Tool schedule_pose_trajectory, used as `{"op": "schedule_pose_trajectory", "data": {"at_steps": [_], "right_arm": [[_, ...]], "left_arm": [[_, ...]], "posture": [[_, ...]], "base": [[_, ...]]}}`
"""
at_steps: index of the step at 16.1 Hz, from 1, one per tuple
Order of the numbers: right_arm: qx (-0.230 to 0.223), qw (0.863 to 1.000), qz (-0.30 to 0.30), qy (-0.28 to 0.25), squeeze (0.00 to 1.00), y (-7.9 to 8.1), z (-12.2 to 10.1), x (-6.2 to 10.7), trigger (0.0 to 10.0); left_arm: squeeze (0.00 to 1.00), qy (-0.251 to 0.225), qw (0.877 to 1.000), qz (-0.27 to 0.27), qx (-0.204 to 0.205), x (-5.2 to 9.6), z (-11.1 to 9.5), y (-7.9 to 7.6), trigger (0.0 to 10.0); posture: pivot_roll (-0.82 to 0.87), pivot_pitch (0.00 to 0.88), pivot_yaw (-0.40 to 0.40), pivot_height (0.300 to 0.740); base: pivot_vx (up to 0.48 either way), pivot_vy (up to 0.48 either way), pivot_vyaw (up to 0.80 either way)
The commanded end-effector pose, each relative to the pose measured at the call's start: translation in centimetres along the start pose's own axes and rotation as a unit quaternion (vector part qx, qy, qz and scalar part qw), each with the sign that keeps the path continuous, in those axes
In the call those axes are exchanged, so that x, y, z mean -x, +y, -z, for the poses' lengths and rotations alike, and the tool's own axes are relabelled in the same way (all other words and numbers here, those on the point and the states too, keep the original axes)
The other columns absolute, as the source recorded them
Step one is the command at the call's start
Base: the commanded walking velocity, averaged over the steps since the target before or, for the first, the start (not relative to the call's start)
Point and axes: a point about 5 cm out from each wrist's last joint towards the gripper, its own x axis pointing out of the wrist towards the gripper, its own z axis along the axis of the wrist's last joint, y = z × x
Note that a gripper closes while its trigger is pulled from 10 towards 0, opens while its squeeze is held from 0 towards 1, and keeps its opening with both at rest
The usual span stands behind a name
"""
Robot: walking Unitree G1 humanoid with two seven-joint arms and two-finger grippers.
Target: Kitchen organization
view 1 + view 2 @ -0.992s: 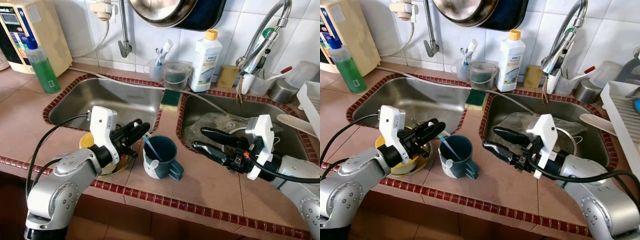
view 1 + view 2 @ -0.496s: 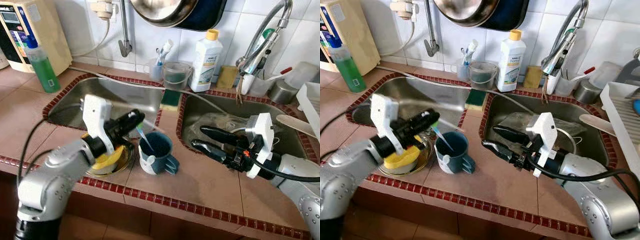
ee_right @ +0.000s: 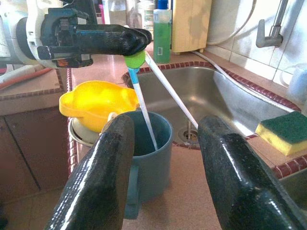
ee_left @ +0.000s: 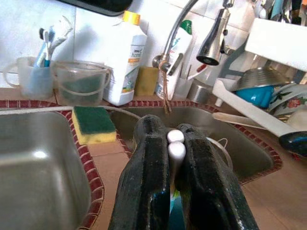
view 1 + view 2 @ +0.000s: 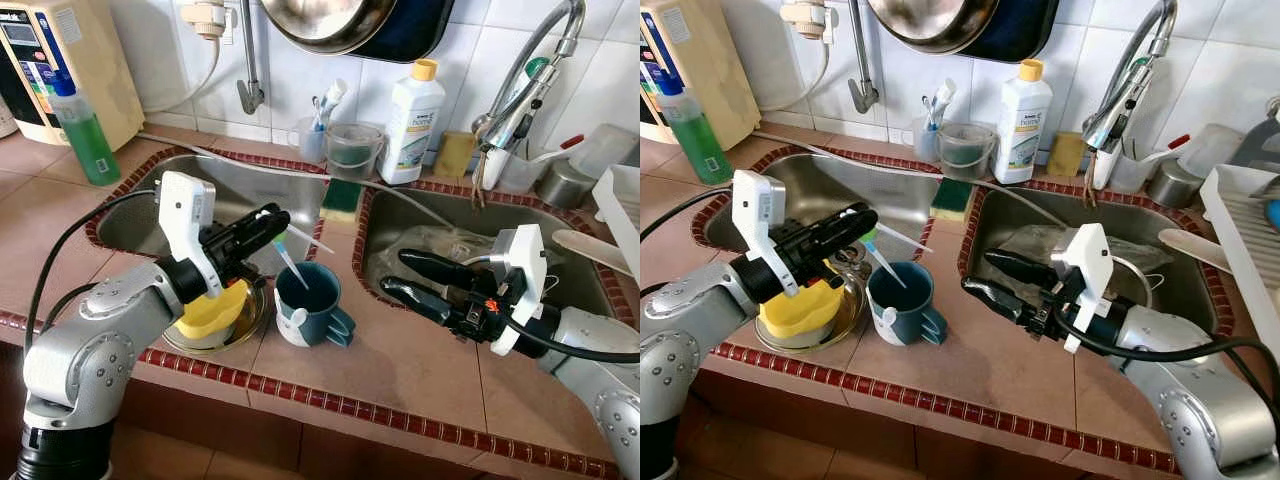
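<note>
left gripper (image 5: 268, 228) pinching two thin sticks (image 3: 144, 108) above teal mug (image 5: 312, 300) | right gripper (image 5: 395, 275) wide, beside mug

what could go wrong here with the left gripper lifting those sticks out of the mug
The left gripper pinches two thin sticks only at their tops, so they could swivel or slip out. One tip is still inside the blue mug, so a sideways pull might tip the mug, which stands near the counter edge. The yellow cup in the bowl sits right under the arm and could get bumped.
</note>
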Motion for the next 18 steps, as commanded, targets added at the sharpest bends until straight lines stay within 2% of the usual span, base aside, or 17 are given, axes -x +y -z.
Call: {"op": "schedule_pose_trajectory", "data": {"at_steps": [1,2,5,7,8,9,10,14,17,18], "right_arm": [[0.007,1.000,0.008,-0.007,0.00,-0.4,-0.5,0.2,10.0],[0.007,1.000,0.008,-0.007,0.00,-0.4,-0.5,0.2,10.0],[0.007,1.000,0.009,-0.009,0.00,-0.5,-0.5,0.2,10.0],[0.006,1.000,0.008,-0.010,0.00,-0.6,-0.5,0.1,10.0],[0.007,1.000,0.009,-0.011,0.00,-0.6,-0.5,0.1,10.0],[0.007,1.000,0.009,-0.013,0.00,-0.7,-0.6,0.0,10.0],[0.007,1.000,0.009,-0.014,0.00,-0.7,-0.6,0.0,10.0],[0.009,1.000,0.007,-0.021,0.00,-0.8,-0.7,-0.3,10.0],[0.007,0.999,0.020,-0.037,0.00,-1.1,-0.9,-0.6,10.0],[0.005,0.998,0.044,-0.055,0.00,-1.6,-1.2,-0.8,10.0]], "left_arm": [[0.00,-0.016,1.000,0.021,-0.007,0.0,-1.3,-0.4,7.3],[0.00,-0.025,0.999,0.023,0.002,0.1,-1.9,-0.2,10.0],[0.00,-0.032,0.999,0.019,0.003,0.2,-2.7,0.4,10.0],[0.00,-0.052,0.998,0.008,0.031,0.3,-3.7,1.2,10.0],[0.00,-0.062,0.998,0.005,0.028,0.4,-4.0,1.3,10.0],[0.00,-0.083,0.996,-0.002,0.021,0.4,-4.6,1.6,4.5],[0.00,-0.096,0.995,-0.014,0.024,0.4,-4.9,1.9,0.0],[0.00,-0.130,0.989,-0.054,0.033,0.1,-6.2,3.8,0.0],[0.00,-0.116,0.989,-0.088,0.010,-0.2,-5.8,4.9,0.0],[0.00,-0.107,0.986,-0.125,-0.014,-0.4,-5.5,5.8,10.0]], "posture": [[-0.03,0.003,-0.039,0.740],[-0.03,0.003,-0.038,0.740],[-0.03,0.002,-0.040,0.740],[-0.03,0.000,-0.040,0.740],[-0.03,0.000,-0.040,0.740],[-0.03,0.000,-0.040,0.740],[-0.03,0.000,-0.040,0.740],[-0.03,0.000,-0.042,0.740],[-0.03,0.000,-0.039,0.740],[-0.03,0.000,-0.035,0.740]], "base": [[0.000,0.000,0.00],[0.000,0.000,0.00],[0.000,0.000,0.00],[0.000,0.000,0.00],[0.000,0.000,0.00],[0.000,0.000,0.00],[0.000,0.000,0.00],[0.000,0.000,0.00],[0.000,0.000,0.00],[0.000,0.000,0.00]]}}
